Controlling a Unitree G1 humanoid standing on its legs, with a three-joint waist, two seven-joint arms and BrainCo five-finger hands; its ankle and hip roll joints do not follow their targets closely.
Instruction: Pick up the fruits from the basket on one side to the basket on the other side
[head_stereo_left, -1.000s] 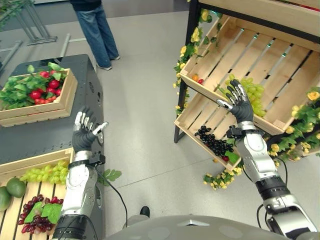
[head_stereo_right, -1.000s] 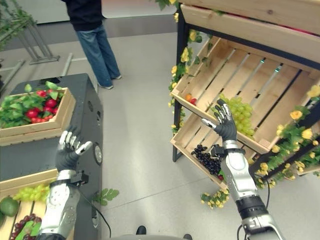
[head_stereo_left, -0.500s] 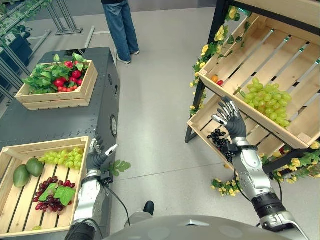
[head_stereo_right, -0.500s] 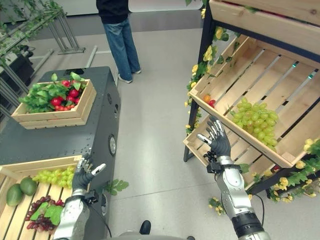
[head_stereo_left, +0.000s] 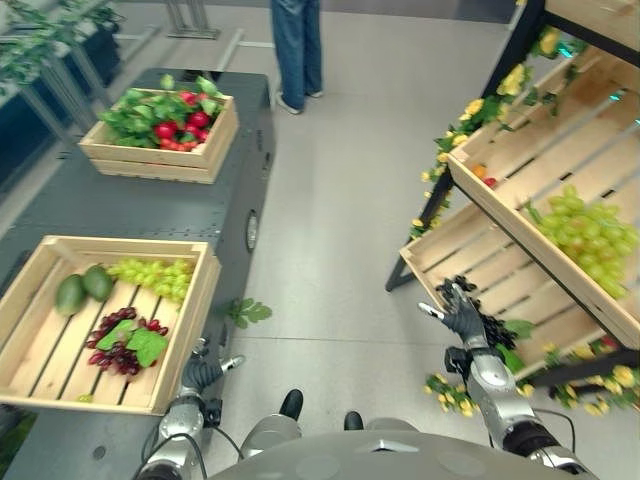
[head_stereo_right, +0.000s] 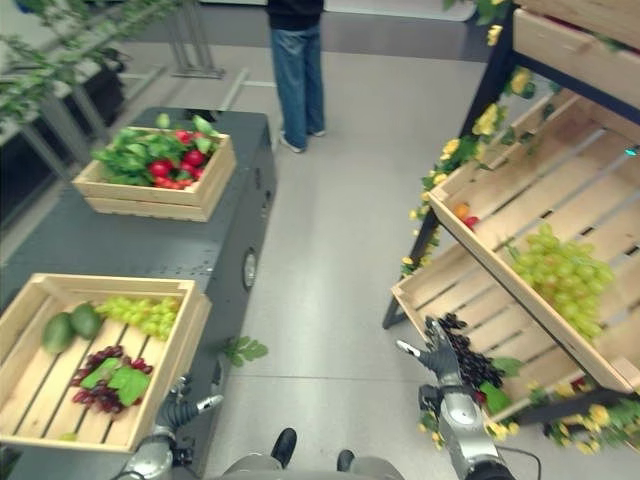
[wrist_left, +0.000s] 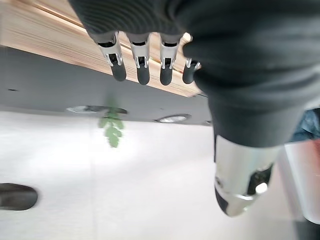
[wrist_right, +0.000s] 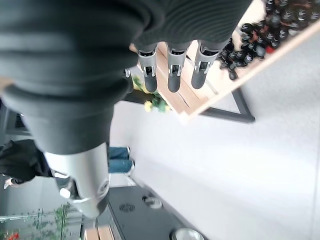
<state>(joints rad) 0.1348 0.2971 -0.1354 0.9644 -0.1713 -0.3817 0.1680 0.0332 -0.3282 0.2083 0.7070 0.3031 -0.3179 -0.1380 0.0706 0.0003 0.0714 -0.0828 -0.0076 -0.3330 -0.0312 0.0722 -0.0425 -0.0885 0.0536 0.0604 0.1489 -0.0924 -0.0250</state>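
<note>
The person (head_stereo_left: 298, 45) ahead is cut off above the legs. My right hand (head_stereo_left: 462, 313) covers part of the black grapes (head_stereo_left: 490, 322) behind it.

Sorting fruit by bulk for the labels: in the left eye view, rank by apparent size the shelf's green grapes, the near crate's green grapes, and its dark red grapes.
1. Shelf green grapes
2. and 3. Near crate's green grapes and dark red grapes look alike; unranked.
</note>
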